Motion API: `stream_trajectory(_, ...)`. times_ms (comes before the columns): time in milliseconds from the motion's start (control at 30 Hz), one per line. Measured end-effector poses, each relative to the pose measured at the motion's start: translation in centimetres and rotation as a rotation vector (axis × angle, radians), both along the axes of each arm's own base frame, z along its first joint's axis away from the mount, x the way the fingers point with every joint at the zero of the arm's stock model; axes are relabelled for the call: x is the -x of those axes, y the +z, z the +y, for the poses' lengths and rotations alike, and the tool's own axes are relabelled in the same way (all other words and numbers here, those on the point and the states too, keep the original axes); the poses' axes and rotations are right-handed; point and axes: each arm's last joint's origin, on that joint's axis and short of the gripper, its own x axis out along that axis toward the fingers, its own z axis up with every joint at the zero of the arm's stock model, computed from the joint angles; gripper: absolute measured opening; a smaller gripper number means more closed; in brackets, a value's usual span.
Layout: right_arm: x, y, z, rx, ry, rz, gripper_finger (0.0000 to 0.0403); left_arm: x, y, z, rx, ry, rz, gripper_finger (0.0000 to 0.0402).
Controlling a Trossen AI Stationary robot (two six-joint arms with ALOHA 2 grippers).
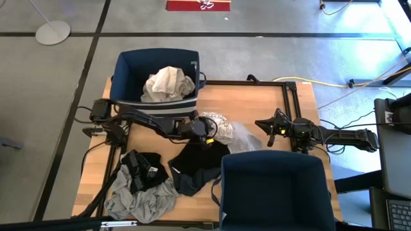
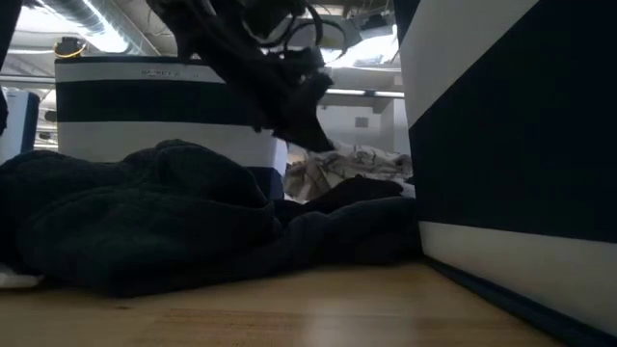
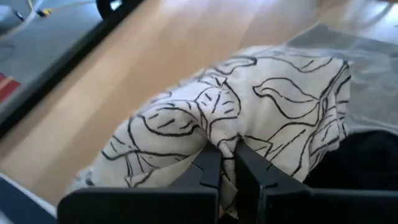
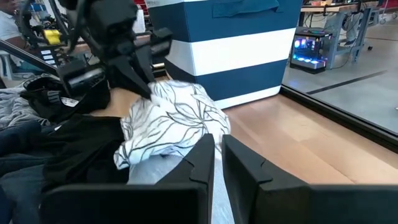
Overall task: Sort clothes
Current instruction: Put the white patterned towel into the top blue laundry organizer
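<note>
A white garment with a black leaf pattern point(image 1: 219, 122) lies bunched at the table's middle, partly on a pale grey garment point(image 1: 243, 138). My left gripper point(image 1: 207, 130) is shut on it; the garment also shows in the left wrist view point(image 3: 249, 106) and in the right wrist view point(image 4: 177, 121). Black garments point(image 1: 196, 159) point(image 1: 144, 168), a navy one point(image 1: 191, 184) and a grey one point(image 1: 138, 200) lie near the front. A cream garment point(image 1: 167, 83) lies in the far bin. My right gripper point(image 1: 267, 130) hangs shut and empty to the right of the pile. My left gripper pinches a raised fold of the patterned garment point(image 3: 225, 144) between its two fingers, at the side toward the black clothes. It comes slanting down from the table's left. The cloth bunches up at the fingers; the rest of it lies on the table and on the pale grey garment.
A navy and white bin point(image 1: 157, 70) stands at the far left of the table. A second navy bin point(image 1: 273, 186) stands at the near right, close to the pile. Bare wood point(image 1: 257, 102) lies between the far bin and my right arm.
</note>
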Motion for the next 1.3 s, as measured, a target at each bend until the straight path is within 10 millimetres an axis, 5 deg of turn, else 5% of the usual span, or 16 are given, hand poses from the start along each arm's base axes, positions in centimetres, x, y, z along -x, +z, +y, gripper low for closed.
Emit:
stream_trajectory(700,0.0,0.0,0.0,0.000,0.000,0.000,0.0035,4.7,5.1,-4.1,-0.212,0.048,0.063,0.0011)
stream_trajectory(1300,0.0,0.0,0.0,0.000,0.000,-0.001,0.0035,9.6,11.3,-6.1,-0.291,0.031,-0.091,0.0013)
